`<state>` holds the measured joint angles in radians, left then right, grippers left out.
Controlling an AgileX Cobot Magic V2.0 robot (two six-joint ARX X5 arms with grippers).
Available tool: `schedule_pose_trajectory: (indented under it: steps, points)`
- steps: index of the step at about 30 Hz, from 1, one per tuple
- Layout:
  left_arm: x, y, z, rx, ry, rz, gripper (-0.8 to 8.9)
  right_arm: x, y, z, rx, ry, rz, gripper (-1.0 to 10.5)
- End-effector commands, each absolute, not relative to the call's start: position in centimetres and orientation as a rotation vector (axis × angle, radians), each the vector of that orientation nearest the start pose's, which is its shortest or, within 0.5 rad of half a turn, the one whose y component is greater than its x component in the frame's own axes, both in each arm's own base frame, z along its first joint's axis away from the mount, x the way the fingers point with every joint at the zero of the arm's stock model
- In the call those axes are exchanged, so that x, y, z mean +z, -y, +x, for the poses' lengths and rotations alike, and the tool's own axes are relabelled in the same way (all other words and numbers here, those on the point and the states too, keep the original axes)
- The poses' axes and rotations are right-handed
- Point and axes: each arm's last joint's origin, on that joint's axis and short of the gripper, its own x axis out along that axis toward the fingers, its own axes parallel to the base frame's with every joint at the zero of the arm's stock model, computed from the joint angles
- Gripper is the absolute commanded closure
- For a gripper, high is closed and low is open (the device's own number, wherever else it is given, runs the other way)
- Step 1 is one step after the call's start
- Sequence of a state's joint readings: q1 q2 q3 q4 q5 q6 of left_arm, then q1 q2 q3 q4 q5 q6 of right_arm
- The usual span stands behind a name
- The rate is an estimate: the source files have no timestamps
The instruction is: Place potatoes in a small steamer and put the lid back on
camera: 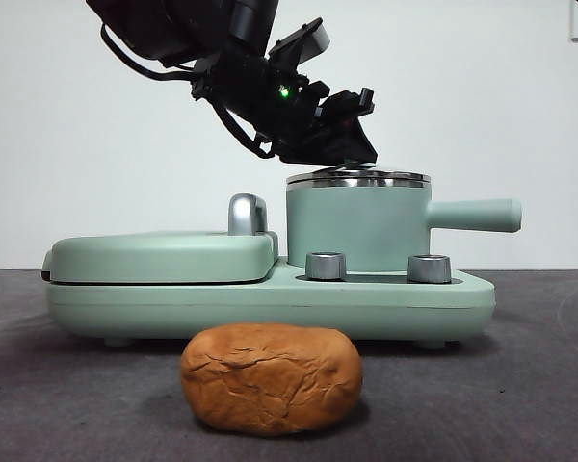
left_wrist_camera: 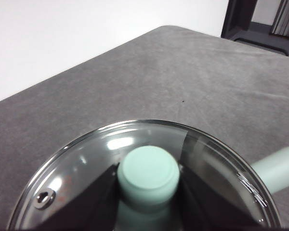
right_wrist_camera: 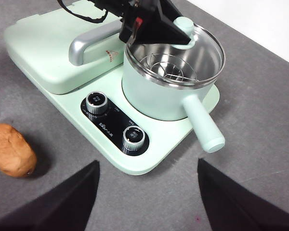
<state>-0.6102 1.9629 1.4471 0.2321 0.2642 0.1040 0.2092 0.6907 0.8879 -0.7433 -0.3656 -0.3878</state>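
One orange-brown, wrinkled bread roll (camera: pixel 271 378) is seen nearest, lying alone on the grey table (camera: pixel 520 395). Behind it, one mint-green cylindrical steamer pot (camera: pixel 356 223) is seated beside two steel dials (camera: pixel 327 266). Its single glass lid (left_wrist_camera: pixel 86 168) is gripped at the mint knob (left_wrist_camera: pixel 148 174) by the left gripper (camera: pixel 352 135). The right gripper (right_wrist_camera: pixel 147 197) is held partly open above.

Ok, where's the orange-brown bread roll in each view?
Front view: orange-brown wrinkled bread roll at bottom centre, on the table before the cooker.
Left wrist view: not in it.
Right wrist view: at the left edge, beside the cooker base.
Shared landmark: the mint-green ball knob of the clear glass lid, between the left gripper's fingers.
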Motion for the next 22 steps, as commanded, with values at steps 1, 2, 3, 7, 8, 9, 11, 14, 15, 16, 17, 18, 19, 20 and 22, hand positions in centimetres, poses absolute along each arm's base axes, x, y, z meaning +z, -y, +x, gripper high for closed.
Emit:
schedule_pose_trajectory:
  steps: [1,2,3,7,8,9,11,14,15,16,17,18,19,20,22]
  points:
    - [24.7,27.1,37.3,-0.878,-0.253,0.141,8.08,33.5,-3.7,12.2,0.658,-0.419,-0.314,6.3]
    - [24.8,27.1,37.3,-0.878,-0.252,0.141,8.08,33.5,-3.7,12.2,0.658,-0.419,-0.314,6.3]
    - [24.8,27.1,37.3,-0.878,-0.252,0.141,8.08,33.5,-3.7,12.2,0.658,-0.419,-0.314,6.3]
    - [25.7,26.9,37.0,-0.877,-0.233,0.139,8.08,33.5,-3.7,12.2,0.658,-0.419,-0.314,6.3]
    - [26.1,26.9,36.9,-0.875,-0.222,0.138,8.08,33.5,-3.7,12.2,0.658,-0.419,-0.314,6.3]
    - [26.5,26.8,36.8,-0.873,-0.210,0.140,8.08,33.5,-3.7,12.2,0.658,-0.419,-0.314,6.3]
    - [27.7,26.5,36.5,-0.850,-0.173,0.162,8.08,33.5,-3.7,12.2,0.658,-0.419,-0.314,6.3]
    - [29.5,26.0,35.9,-0.829,-0.112,0.198,8.08,33.5,-3.7,12.2,0.658,-0.419,-0.314,6.3]
    - [30.1,25.8,35.7,-0.829,-0.098,0.200,8.08,33.5,-3.7,12.2,0.658,-0.419,-0.314,6.3]
    - [30.9,25.6,35.3,-0.828,-0.085,0.198,8.08,33.5,-3.7,12.2,0.658,-0.419,-0.314,6.3]
    - [31.7,25.3,35.0,-0.826,-0.078,0.196,8.08,33.5,-3.7,12.2,0.658,-0.419,-0.314,6.3]
    - [32.3,25.0,34.6,-0.824,-0.073,0.195,8.08,33.5,-3.7,12.2,0.658,-0.419,-0.314,6.3]
    - [33.1,24.5,34.2,-0.822,-0.072,0.194,8.08,33.5,-3.7,12.2,0.658,-0.419,-0.314,6.3]
    - [33.9,24.1,33.7,-0.822,-0.079,0.196,8.08,33.5,-3.7,12.2,0.658,-0.419,-0.314,6.3]
    - [35.1,23.4,32.6,-0.824,-0.104,0.200,8.08,33.5,-3.7,12.2,0.658,-0.419,-0.314,6.3]
